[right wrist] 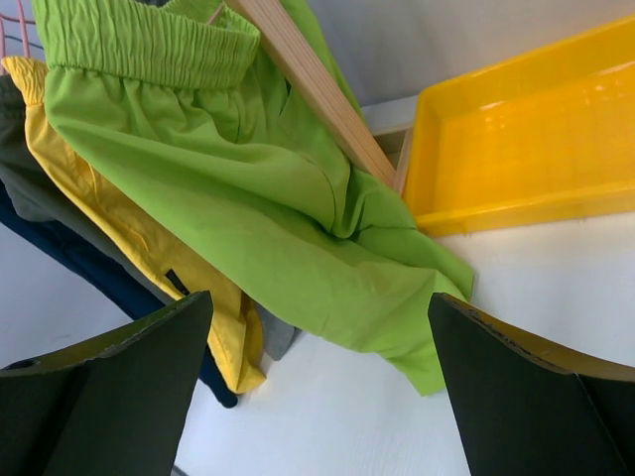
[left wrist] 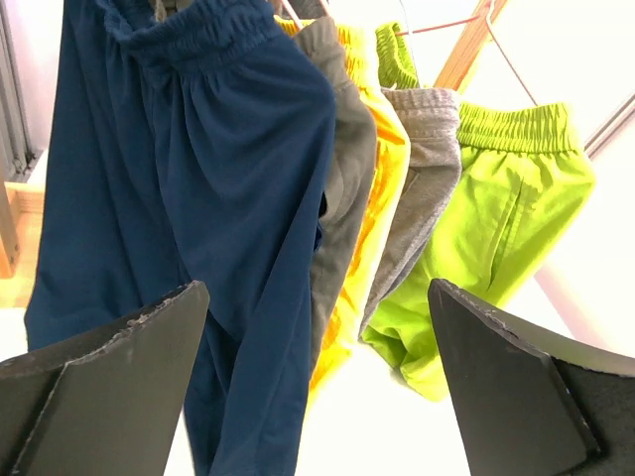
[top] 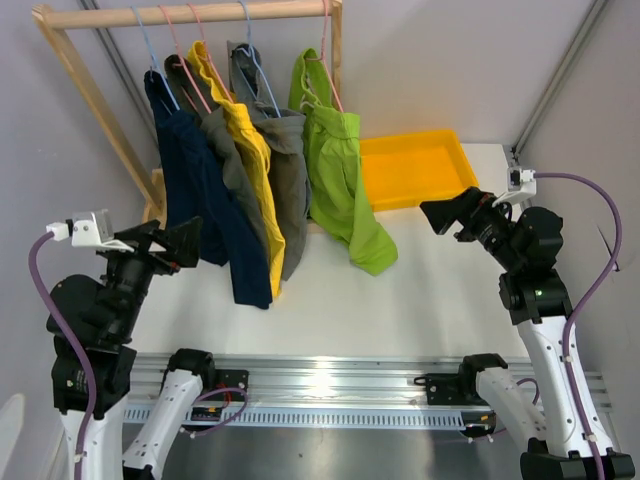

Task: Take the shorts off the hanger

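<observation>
Five shorts hang on wire hangers from a wooden rack (top: 190,14): navy blue (top: 205,215), dark olive-grey (top: 222,150), yellow (top: 255,165), mid grey (top: 288,175) and lime green (top: 340,185). Their hems hang above the white table. My left gripper (top: 190,240) is open and empty, just left of the navy shorts (left wrist: 198,198). My right gripper (top: 445,215) is open and empty, right of the lime green shorts (right wrist: 248,198), near the tray. The left wrist view also shows the yellow (left wrist: 382,188), grey (left wrist: 422,178) and green (left wrist: 506,198) shorts.
A yellow tray (top: 415,165) sits at the back right of the table, also in the right wrist view (right wrist: 526,139). The rack's slanted wooden leg (right wrist: 317,94) stands between the green shorts and the tray. Grey walls close in behind and on both sides.
</observation>
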You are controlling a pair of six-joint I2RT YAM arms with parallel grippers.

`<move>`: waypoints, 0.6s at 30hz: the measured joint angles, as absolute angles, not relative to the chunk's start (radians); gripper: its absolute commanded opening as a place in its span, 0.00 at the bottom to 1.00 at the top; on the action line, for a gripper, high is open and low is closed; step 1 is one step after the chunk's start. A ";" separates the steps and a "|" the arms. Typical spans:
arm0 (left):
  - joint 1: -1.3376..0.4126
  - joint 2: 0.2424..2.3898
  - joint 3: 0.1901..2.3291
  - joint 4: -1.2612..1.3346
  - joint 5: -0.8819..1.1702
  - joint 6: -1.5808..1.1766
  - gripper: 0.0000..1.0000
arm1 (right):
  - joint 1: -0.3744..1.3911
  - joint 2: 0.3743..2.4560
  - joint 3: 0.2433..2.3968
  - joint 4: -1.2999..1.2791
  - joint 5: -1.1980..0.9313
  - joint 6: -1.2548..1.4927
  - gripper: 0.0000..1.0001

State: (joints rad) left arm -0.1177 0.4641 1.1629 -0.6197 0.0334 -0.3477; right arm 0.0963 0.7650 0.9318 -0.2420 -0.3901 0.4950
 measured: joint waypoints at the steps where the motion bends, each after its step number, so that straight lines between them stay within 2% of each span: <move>1: -0.118 0.471 1.176 -0.627 0.035 -0.345 0.99 | 0.096 0.766 0.932 -0.249 -0.395 0.494 0.99; 9: -0.118 0.482 1.200 -0.632 0.084 -0.330 0.99 | 0.096 0.767 0.948 -0.272 -0.413 0.496 0.99; 18: -0.118 0.795 1.616 -0.725 0.074 -0.316 0.99 | 0.106 0.757 0.980 -0.325 -0.402 0.488 0.99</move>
State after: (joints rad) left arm -0.1177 0.7948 1.6157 -0.7246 0.0738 -0.3161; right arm 0.1059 0.7570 0.9798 -0.3252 -0.4023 0.4881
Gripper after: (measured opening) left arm 0.994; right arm 0.992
